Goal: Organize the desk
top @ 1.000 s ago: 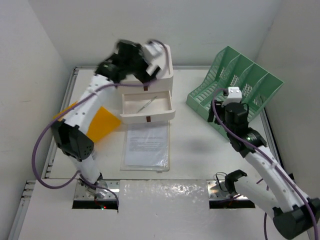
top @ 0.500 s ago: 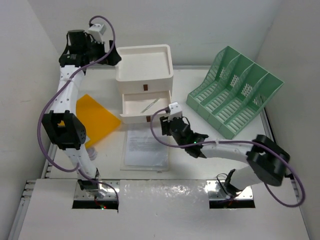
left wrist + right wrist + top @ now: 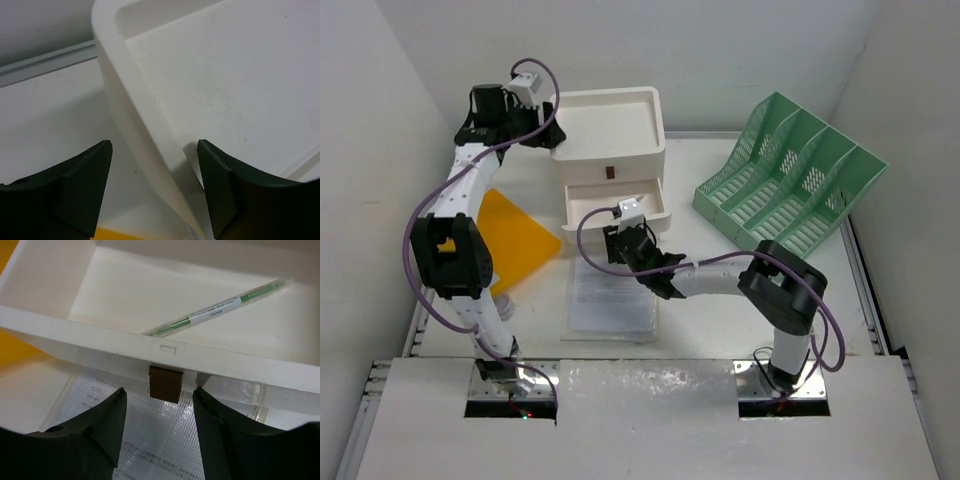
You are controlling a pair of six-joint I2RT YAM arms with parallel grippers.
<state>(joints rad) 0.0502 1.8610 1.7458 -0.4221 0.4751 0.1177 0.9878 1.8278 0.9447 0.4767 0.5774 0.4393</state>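
The white desk (image 3: pixel 705 232) holds a white drawer box (image 3: pixel 610 125) with one drawer (image 3: pixel 592 198) pulled out. A green pen (image 3: pixel 220 307) lies in that drawer (image 3: pixel 150 295). My right gripper (image 3: pixel 618 233) (image 3: pixel 159 390) is at the drawer front, open, its fingers on either side of the brown pull tab (image 3: pixel 165 382) without touching it. My left gripper (image 3: pixel 548 125) (image 3: pixel 154 145) is open and straddles the left rim (image 3: pixel 145 115) of the box's top tray, one finger inside the tray and one outside.
A printed sheet in a clear sleeve (image 3: pixel 610 295) lies in front of the drawer, under the right gripper. An orange folder (image 3: pixel 515 235) lies to the left of it. A green mesh file rack (image 3: pixel 790 185) stands at the back right.
The right arm swung from the green rack across to the drawer front and its jaws narrowed. The left gripper moved from above the box to its left rim and has begun narrowing.
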